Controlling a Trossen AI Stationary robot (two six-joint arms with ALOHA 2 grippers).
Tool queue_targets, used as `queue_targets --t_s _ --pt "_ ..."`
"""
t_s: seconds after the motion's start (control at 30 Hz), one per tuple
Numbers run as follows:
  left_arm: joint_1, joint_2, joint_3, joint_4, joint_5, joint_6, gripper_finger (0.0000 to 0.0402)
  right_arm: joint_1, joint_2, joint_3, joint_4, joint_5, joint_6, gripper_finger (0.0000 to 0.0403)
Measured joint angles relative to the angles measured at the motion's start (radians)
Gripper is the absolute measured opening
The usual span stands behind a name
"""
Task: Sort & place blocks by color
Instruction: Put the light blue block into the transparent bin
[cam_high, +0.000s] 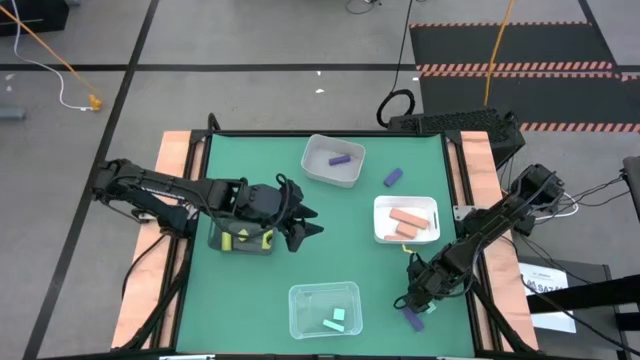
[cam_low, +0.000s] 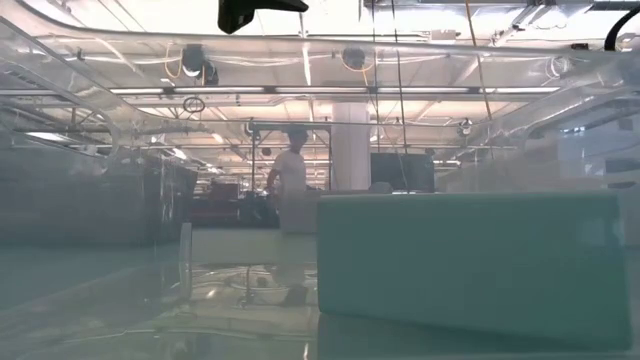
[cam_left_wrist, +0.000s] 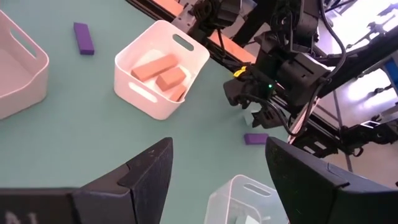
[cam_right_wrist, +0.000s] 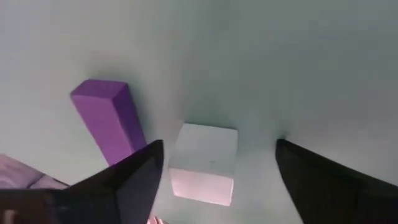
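Observation:
My right gripper (cam_right_wrist: 214, 171) is open and low over the table's near right part, its fingers standing on either side of a pale mint cube (cam_right_wrist: 205, 163) without a visible touch. A purple bar (cam_right_wrist: 109, 121) lies just beside it, also seen as the purple bar (cam_high: 413, 318) in the high view. My left gripper (cam_left_wrist: 214, 168) is open and empty, hovering at the table's left-middle beside the black tray (cam_high: 240, 238), which holds yellow blocks. Another purple bar (cam_high: 393, 178) lies loose on the mat.
The grey tray (cam_high: 333, 160) at the far middle holds one purple block. The white tray (cam_high: 405, 232) on the right holds salmon blocks (cam_left_wrist: 163, 71). The clear tray (cam_high: 323, 310) at the near edge holds mint blocks (cam_low: 470, 265). A person stands far behind the table.

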Motion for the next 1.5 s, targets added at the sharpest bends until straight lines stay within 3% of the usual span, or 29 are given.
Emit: queue_targets --t_s 0.13,0.3,0.33,0.53,0.7,1.17,1.3,1.5 --pt "0.0 0.0 0.0 -0.001 0.0 0.0 0.0255 0.0 0.012 0.0 -0.002 -0.038 -0.01 0.0232" --pt "0.0 0.0 0.0 -0.003 0.0 0.016 0.0255 0.001 0.007 -0.002 0.012 -0.07 -0.05 0.012" --pt "0.0 0.0 0.0 -0.003 0.0 0.016 0.0255 0.001 0.002 -0.002 0.017 -0.07 -0.059 0.0114" --pt "0.0 0.0 0.0 -0.003 -0.001 0.014 0.0255 0.001 -0.041 -0.002 0.112 -0.062 -0.117 0.0115" --pt "0.0 0.0 0.0 0.0 -0.005 -0.015 0.0255 -0.007 -0.11 -0.002 0.186 0.049 -0.193 0.0115" --pt "0.0 0.0 0.0 0.037 -0.01 -0.003 0.0255 -0.237 -0.32 -0.002 0.249 0.616 -0.72 0.0115" --pt "0.0 0.0 0.0 0.034 -0.01 -0.002 0.0255 -0.327 -0.364 -0.002 0.433 0.688 -0.958 0.0115" --pt "0.0 0.0 0.0 0.034 -0.017 -0.001 0.0255 -0.454 -0.37 -0.002 0.83 0.693 -1.311 0.0115"
